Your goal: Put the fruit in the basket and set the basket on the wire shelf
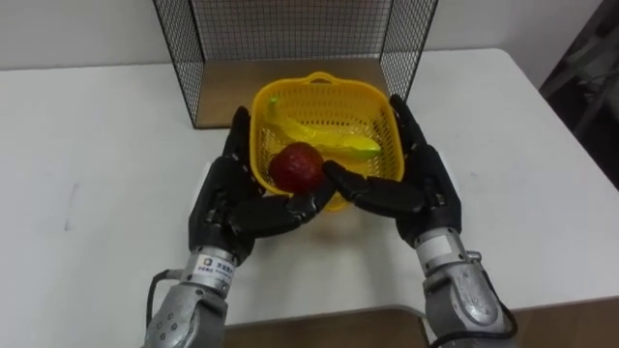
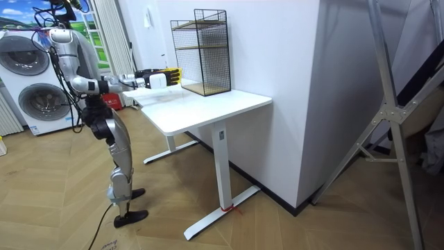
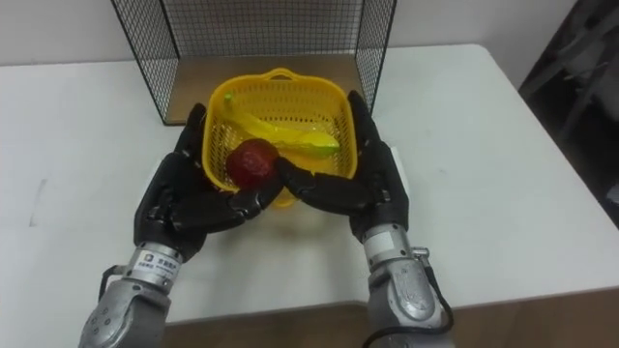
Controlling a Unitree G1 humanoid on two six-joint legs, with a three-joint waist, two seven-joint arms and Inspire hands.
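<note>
A yellow plastic basket [image 1: 319, 85] is clamped between my two hands just in front of the wire shelf's [image 1: 290, 29] open side. In it lie a red apple [image 1: 295, 166] at the near edge and a yellow banana [image 1: 334, 140] behind it. My left hand [image 1: 224, 198] lies flat against the basket's left wall, fingers straight, thumb reaching over the near edge. On the other side my right hand [image 1: 427, 184] mirrors it. In the room view I stand at the table's end, both arms stretched forward with the basket [image 2: 172, 73].
The black wire shelf has a wooden floor [image 1: 222, 92] level with the white table [image 1: 97, 145] and a second wooden level [image 2: 198, 25] higher up. Bare tabletop spreads to both sides. Washing machines [image 2: 31, 83] stand behind me; a wall is past the table.
</note>
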